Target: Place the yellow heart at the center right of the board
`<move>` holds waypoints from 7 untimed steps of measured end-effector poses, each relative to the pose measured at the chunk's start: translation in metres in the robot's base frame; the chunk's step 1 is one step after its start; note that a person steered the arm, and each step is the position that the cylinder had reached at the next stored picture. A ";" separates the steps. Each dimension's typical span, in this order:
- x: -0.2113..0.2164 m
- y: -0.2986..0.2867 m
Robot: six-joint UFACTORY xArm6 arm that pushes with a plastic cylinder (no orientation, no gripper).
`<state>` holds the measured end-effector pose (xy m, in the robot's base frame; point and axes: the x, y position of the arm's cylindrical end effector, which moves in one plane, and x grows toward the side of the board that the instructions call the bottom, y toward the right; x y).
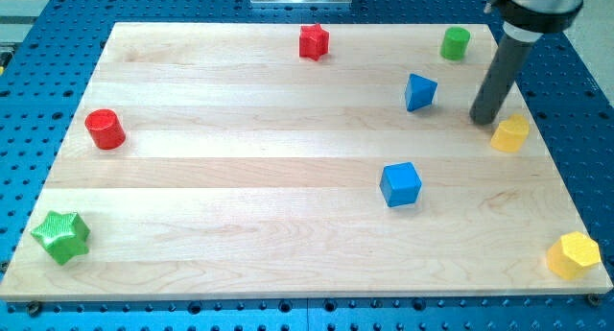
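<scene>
Two yellow blocks show, and the upper one looks to be the heart. One yellow block [510, 133] lies at the board's right side, a little above mid-height, and looks heart-shaped. The other yellow block [574, 255] sits at the bottom right corner. My tip [484, 119] rests on the board just left of and slightly above the upper yellow block, very close to it or touching. The dark rod slants up to the view's top right.
A blue block [419, 91] lies left of my tip. A blue cube [400, 184] is lower centre-right. A green cylinder [456, 43] and a red star [313, 41] are near the top edge. A red cylinder [105, 129] and a green star [60, 237] are at the left.
</scene>
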<state>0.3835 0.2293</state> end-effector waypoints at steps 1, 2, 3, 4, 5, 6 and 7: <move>-0.014 -0.028; -0.014 -0.066; -0.014 -0.099; -0.014 -0.116; -0.007 -0.107; -0.009 -0.072; -0.039 -0.065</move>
<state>0.3446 0.1643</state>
